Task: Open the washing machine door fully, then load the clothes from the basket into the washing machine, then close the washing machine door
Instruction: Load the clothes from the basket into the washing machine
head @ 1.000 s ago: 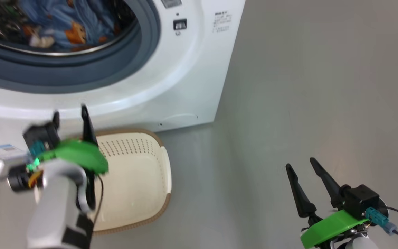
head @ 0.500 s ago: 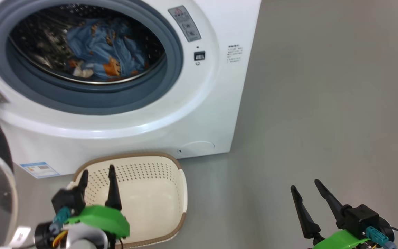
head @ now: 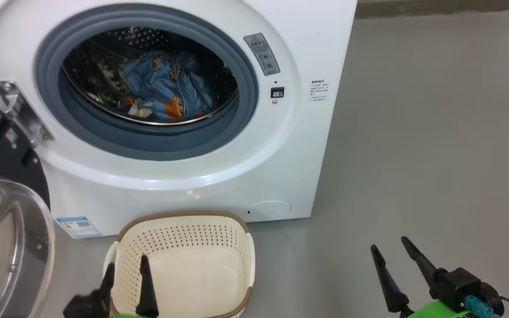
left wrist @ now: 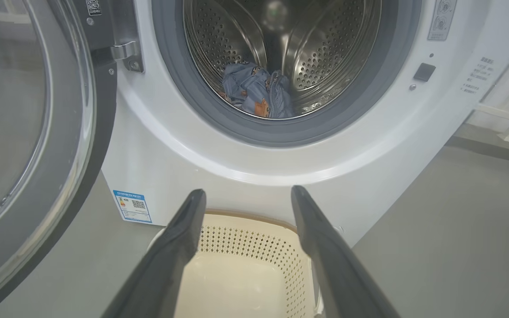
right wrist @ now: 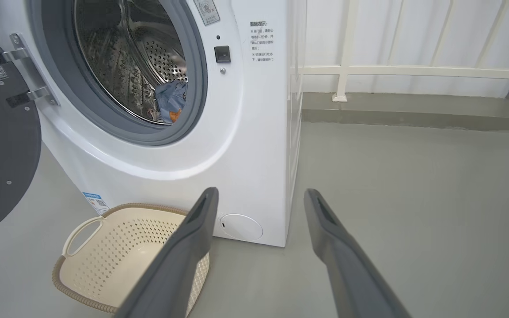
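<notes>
All clothes (head: 166,90) logged inside the washing machine (head: 298,168) drum, basket (head: 184,213) bare at its foot, washing machine door (head: 16,168) swung wide off its hinge side, lying leftward of and nearer the left gripper (head: 127,263); fingers of left and right gripper (head: 389,246) spread, gripping nothing.

Location type: laundry or utility area, possibly a balcony. Indicators:
1 white front-loading washer (right wrist: 245,154) stands directly on a bare grey floor (right wrist: 413,198), with clothes (head: 166,88) in its drum.
1 perforated plastic basket (right wrist: 117,251) sits on the floor just in front of it.
A white railing (right wrist: 413,70) runs above a low grey kerb (right wrist: 413,108) at the floor's far edge, beside the washer.
</notes>
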`<state>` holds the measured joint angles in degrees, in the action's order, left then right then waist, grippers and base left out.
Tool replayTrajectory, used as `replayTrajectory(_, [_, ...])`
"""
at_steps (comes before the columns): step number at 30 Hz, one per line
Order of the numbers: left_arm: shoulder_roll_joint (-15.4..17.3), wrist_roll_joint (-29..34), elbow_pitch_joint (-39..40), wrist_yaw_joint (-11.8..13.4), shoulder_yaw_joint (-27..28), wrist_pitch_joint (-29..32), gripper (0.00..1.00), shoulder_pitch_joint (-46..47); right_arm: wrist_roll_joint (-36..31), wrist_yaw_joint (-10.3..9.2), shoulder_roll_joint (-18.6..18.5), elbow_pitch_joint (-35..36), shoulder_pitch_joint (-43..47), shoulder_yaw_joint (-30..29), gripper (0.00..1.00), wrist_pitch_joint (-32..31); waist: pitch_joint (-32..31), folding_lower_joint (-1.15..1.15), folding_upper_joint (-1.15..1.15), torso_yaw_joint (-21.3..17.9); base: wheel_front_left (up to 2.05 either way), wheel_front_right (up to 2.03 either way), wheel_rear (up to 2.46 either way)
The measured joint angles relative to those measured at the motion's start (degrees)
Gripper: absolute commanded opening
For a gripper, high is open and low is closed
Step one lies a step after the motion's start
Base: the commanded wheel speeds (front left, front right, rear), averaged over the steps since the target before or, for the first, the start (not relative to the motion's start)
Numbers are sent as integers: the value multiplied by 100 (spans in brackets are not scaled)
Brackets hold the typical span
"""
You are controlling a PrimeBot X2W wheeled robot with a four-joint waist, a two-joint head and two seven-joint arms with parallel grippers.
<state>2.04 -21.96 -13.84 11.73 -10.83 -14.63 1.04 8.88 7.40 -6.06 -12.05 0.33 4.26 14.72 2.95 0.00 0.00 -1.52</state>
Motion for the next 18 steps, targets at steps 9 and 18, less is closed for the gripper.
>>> replayTrajectory(9, [22, 162, 354, 11, 187, 0, 100, -781, -60, 0, 9, -30, 283, 67, 100, 0, -318, 0, 0, -33, 0, 0, 0])
replayTrajectory(18, [30, 320, 603, -89, 322, 0, 100, -939, -189, 0, 26, 68, 453, -77, 100, 0, -389, 0, 0, -27, 0, 0, 0])
